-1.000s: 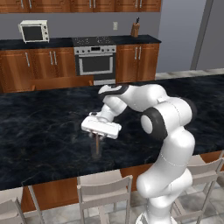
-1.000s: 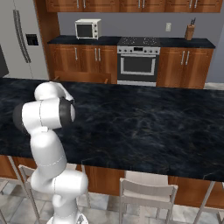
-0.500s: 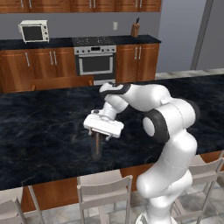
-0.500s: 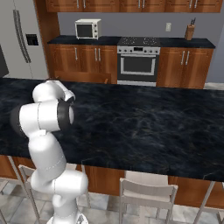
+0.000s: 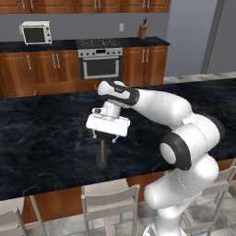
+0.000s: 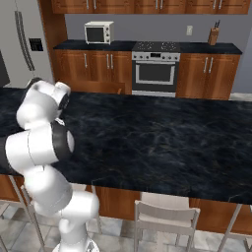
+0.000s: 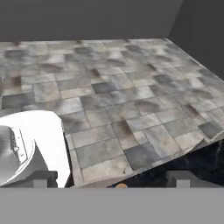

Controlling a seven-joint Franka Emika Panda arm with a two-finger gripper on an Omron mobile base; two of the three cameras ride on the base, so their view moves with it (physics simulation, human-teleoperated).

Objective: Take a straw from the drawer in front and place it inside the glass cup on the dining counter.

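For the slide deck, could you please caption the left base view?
White arm's gripper poised above the straw standing upright on the black dining counter, kitchen behind.

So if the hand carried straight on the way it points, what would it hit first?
Probably the straw: the hand points down, fingers apart, and the straw stands upright just under it. Beneath that is the dining counter. Depth is hard to judge here.

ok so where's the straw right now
In the left base view the straw stands upright just below the gripper, over the dining counter near its front edge, left of the arm.
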